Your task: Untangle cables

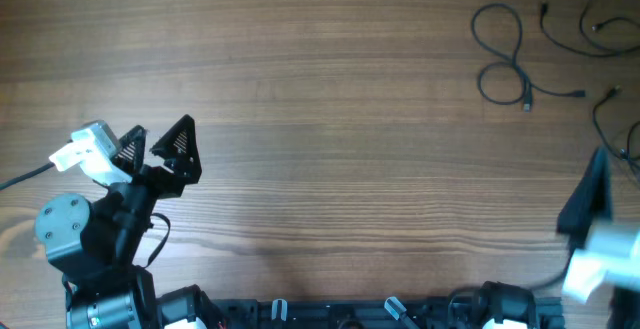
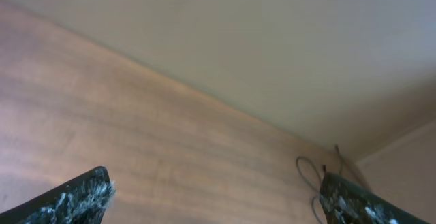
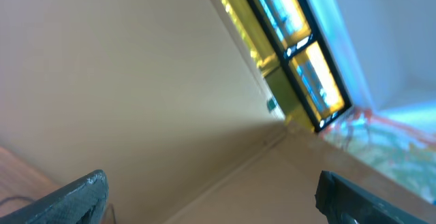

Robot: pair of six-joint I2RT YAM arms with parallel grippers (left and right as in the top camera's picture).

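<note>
The wooden table (image 1: 320, 99) fills the overhead view, most of its surface bare. The left arm (image 1: 75, 234) sits at about 8 o'clock, and its left gripper (image 1: 156, 147) points toward 12 o'clock with its jaws spread wide and nothing between them. The right gripper (image 3: 211, 200) is at about 4 o'clock, partly cut off by the overhead frame's edge. Its wrist view shows both fingers (image 3: 78, 193) far apart and empty, aimed up at a wall and a window (image 3: 300, 54). The cables (image 1: 505, 59) lie well away from both grippers at about 2 o'clock. One forms a loose figure-eight loop and others trail off the right edge.
</note>
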